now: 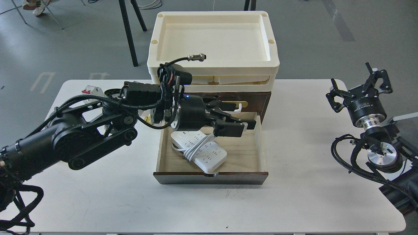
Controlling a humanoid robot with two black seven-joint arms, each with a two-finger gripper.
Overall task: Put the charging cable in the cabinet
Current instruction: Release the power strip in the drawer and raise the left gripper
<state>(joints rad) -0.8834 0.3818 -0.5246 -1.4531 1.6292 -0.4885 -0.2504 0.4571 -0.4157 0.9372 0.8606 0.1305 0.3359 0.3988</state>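
Power strip (199, 148) lies flat in the open drawer (243, 153) of the cabinet (258, 98), in the drawer's left half, cord looped across its middle. Long axis runs diagonal: far end toward the drawer's back-left corner, near end almost at the front wall. It looks fully inside, nothing hanging over the rim.

My left gripper (233, 125) hovers over the drawer's back edge, just above and to the right of the strip's far end. Fingers look spread and apart from the strip, pinching nothing as far as I can see. Left arm is clearly the nearer one.

Right gripper (359, 86) is well off to the right of the drawer, above the tabletop (294, 202), fingers spread, empty.

My read: placing is done; what's left is clearing the left arm and closing the drawer. Push would go on the dark front panel (210, 178), straight back toward the cabinet. Left gripper sits inside the drawer's travel path, so it must lift out first. White handle (240, 107) is just behind it. Cream trays (212, 49) stacked on top, small breaker (89, 90) left of the cabinet, out of the way.
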